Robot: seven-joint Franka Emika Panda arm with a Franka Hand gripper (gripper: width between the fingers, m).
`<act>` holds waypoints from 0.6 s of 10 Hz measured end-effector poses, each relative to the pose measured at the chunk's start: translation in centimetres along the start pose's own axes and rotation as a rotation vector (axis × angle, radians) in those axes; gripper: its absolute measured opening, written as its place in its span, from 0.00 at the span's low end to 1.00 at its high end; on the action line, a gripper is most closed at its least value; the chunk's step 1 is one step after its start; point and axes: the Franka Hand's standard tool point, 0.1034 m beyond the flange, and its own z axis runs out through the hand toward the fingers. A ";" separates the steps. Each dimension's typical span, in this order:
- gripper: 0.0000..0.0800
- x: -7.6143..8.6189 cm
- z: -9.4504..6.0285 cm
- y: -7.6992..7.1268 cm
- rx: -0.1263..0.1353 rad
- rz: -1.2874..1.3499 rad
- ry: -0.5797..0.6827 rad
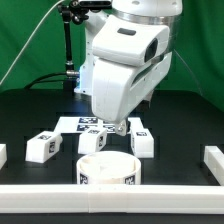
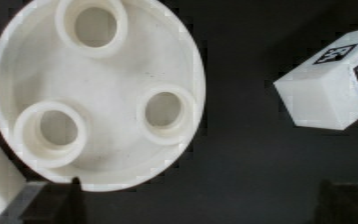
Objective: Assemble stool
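The stool's round white seat [image 1: 107, 170] lies on the black table near the front, with a tag on its rim. In the wrist view the seat [image 2: 87, 90] shows its underside with three round sockets. Three white block legs with tags lie behind it: one at the exterior view's left [image 1: 42, 147], one in the middle [image 1: 92, 142] and one at the right [image 1: 141, 141]. One leg [image 2: 336, 78] shows in the wrist view beside the seat. My gripper [image 1: 118, 130] [image 2: 197, 205] hangs just above and behind the seat, open and empty, both fingertips clear of the seat's edge.
The marker board [image 1: 85, 124] lies flat behind the legs, partly under the arm. White border rails run along the front [image 1: 110, 203], the exterior view's left [image 1: 3, 155] and right [image 1: 213, 160]. A black stand [image 1: 68, 45] is at the back.
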 end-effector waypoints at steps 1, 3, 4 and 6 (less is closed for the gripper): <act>0.81 0.0 0.0 0.0 0.000 0.000 0.000; 0.81 0.0 0.0 0.0 0.000 0.000 0.000; 0.81 0.0 0.0 0.0 -0.001 0.000 0.001; 0.81 -0.8 0.6 1.4 -0.119 -0.091 0.092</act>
